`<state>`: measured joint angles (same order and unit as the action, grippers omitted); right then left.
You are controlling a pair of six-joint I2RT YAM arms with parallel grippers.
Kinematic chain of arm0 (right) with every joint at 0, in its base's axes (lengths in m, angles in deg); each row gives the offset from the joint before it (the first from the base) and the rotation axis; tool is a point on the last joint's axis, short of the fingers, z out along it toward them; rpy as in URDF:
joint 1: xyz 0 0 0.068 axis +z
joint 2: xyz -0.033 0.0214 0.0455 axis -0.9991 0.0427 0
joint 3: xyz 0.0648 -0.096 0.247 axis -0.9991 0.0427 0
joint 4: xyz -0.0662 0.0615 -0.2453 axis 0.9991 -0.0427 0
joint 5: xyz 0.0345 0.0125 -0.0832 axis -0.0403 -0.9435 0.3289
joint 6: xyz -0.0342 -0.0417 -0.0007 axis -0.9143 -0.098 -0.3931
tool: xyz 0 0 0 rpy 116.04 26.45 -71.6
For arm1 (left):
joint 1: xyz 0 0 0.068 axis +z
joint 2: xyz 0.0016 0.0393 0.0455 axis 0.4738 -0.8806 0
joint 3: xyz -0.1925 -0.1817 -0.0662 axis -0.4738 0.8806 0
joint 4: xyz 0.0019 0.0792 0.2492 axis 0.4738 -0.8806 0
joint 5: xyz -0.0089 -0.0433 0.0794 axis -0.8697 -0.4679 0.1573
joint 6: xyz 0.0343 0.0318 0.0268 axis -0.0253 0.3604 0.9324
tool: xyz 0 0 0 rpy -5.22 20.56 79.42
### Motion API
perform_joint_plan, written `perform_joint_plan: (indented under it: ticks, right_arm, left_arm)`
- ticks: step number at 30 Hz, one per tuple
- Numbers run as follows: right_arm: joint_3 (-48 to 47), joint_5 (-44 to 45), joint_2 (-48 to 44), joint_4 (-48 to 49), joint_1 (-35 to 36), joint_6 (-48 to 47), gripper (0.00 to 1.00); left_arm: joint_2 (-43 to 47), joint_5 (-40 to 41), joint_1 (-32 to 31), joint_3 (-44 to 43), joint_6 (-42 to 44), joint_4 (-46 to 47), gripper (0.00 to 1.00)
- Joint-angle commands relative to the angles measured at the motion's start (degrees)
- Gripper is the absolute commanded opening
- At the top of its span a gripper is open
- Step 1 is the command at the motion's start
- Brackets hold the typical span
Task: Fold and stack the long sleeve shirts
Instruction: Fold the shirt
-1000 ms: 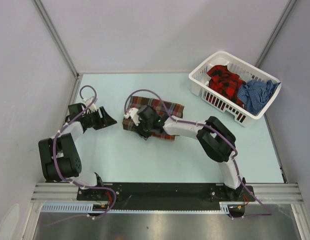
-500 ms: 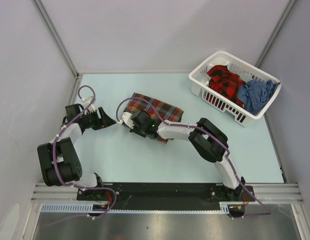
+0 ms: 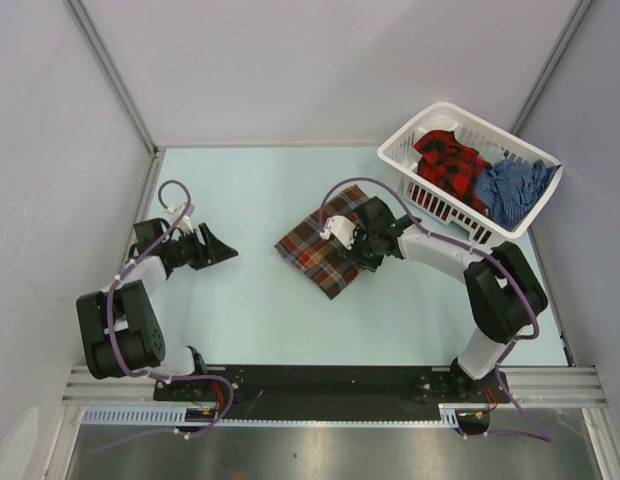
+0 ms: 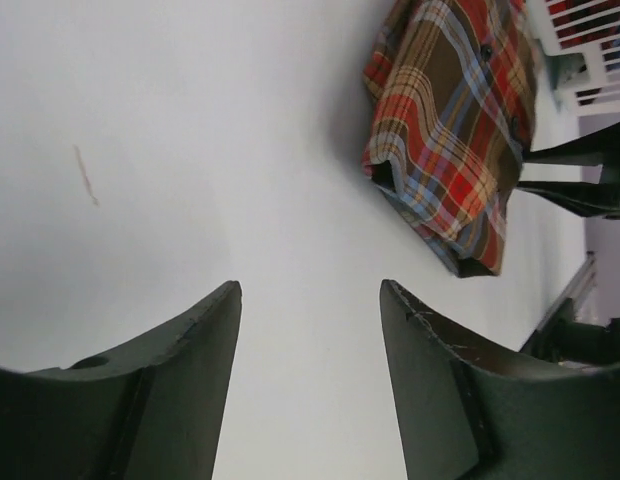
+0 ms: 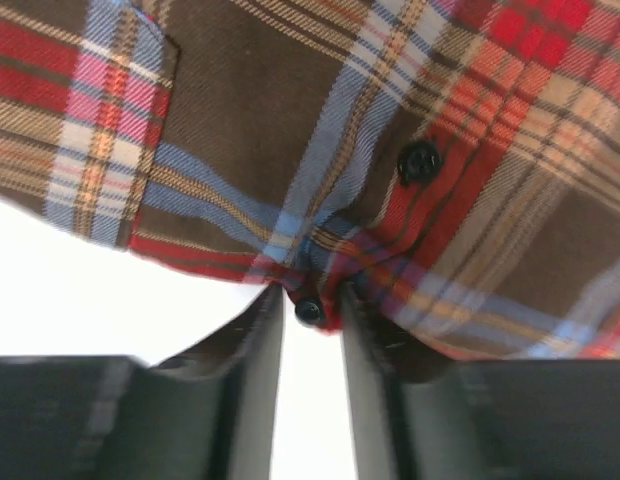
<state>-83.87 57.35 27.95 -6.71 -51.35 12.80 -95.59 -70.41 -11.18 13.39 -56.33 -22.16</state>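
Left gripper [image 3: 228,252] low, jaws apart, right gripper [image 3: 352,250] extended forward, jaws pinched narrow

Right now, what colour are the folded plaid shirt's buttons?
Black buttons on the brown-red-blue plaid shirt; best in right wrist view.

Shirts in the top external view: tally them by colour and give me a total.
brown plaid shirt, on the table: 1
red-and-black plaid shirt, in the white basket: 1
blue checked shirt, in the same basket: 1
Total: 3
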Motion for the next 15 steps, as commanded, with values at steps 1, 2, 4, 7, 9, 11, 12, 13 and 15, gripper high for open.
perform_joint_plan:
  ticks: [1, 2, 4, 7, 9, 11, 12, 13, 15]
  right_arm:
    - [-5.0, -8.1, -5.4, -7.1, 2.1, 3.1, 0.38]
    - [-4.9, -8.5, -6.0, -7.4, 3.0, 6.1, 0.39]
    - [-3.7, -9.1, -7.6, -7.0, 4.7, 8.4, 0.42]
    - [-2.1, -8.7, -8.6, -6.1, 6.1, 10.8, 0.46]
    - [-2.4, -8.8, -8.7, -3.9, 6.8, 13.2, 0.48]
    - [-3.0, -8.4, -7.3, -1.9, 9.0, 14.1, 0.48]
    - [-3.9, -7.8, -6.3, 0.3, 10.1, 14.6, 0.48]
    - [-4.9, -6.3, -5.1, 0.8, 11.0, 14.8, 0.48]
    - [-8.0, -5.7, -0.8, 1.8, 12.1, 16.2, 0.46]
  left_arm:
    - [1.9, -7.3, 0.2, 6.7, -12.1, 11.0, 0.61]
    - [2.3, -7.4, 0.0, 8.8, -14.7, 13.8, 0.60]
    - [3.5, -6.7, -0.4, 10.3, -16.0, 14.4, 0.57]
    - [4.9, -6.5, -2.2, 12.1, -18.6, 14.1, 0.55]
    - [5.7, -3.5, -5.4, 13.2, -20.7, 13.8, 0.52]
    - [5.8, -0.9, -8.2, 13.7, -22.9, 14.8, 0.47]
    - [5.2, 0.3, -10.7, 14.2, -24.4, 16.2, 0.46]
    - [4.4, 1.6, -12.0, 14.3, -26.0, 17.8, 0.45]
    - [1.1, 3.4, -14.7, 13.0, -27.4, 20.6, 0.45]
